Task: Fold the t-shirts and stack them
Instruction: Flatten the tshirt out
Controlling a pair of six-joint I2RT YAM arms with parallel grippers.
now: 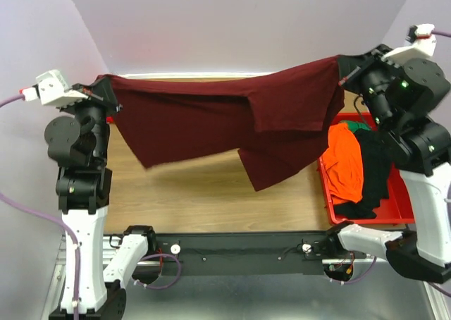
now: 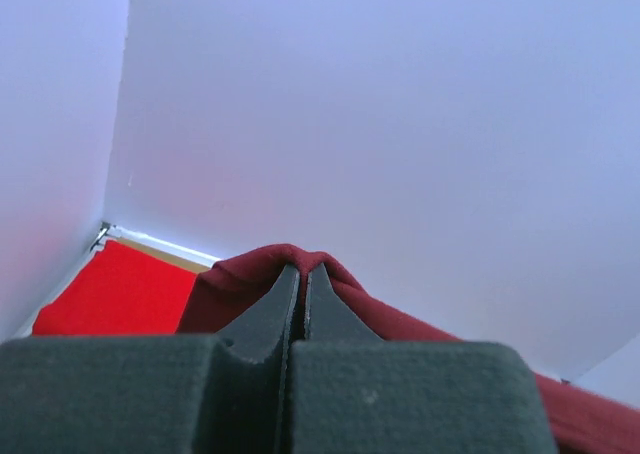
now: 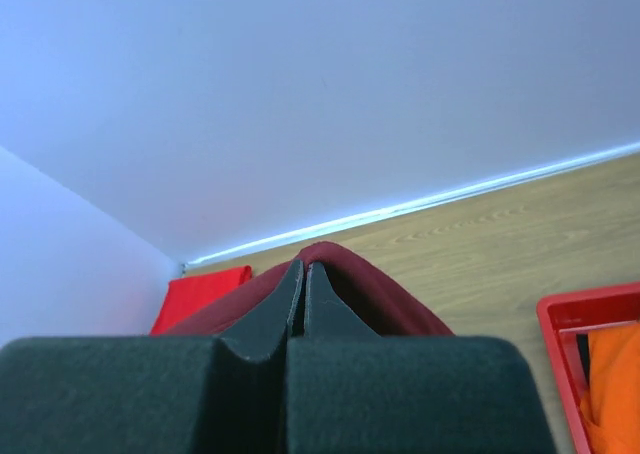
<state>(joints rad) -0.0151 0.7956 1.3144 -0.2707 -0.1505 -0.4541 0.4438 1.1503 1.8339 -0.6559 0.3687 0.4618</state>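
Observation:
A large dark maroon t-shirt [image 1: 211, 119] hangs stretched in the air between both arms, its lower edge sagging above the wooden table [image 1: 204, 193]. My left gripper [image 1: 104, 82] is shut on its left corner, and in the left wrist view the maroon cloth [image 2: 260, 269] wraps over the closed left gripper [image 2: 303, 271]. My right gripper [image 1: 343, 68] is shut on the right corner; the right wrist view shows the right gripper [image 3: 304, 269] pinching the maroon t-shirt [image 3: 370, 294]. A bright red t-shirt [image 3: 200, 294] lies flat at the table's far left corner; the left wrist view shows the same red t-shirt [image 2: 120, 294].
A red bin [image 1: 394, 211] stands at the right of the table, holding orange cloth [image 1: 344, 161], black cloth [image 1: 373, 168] and a bit of green cloth [image 1: 358, 125]. White walls close the back and sides. A black rail [image 1: 239, 249] runs along the near edge.

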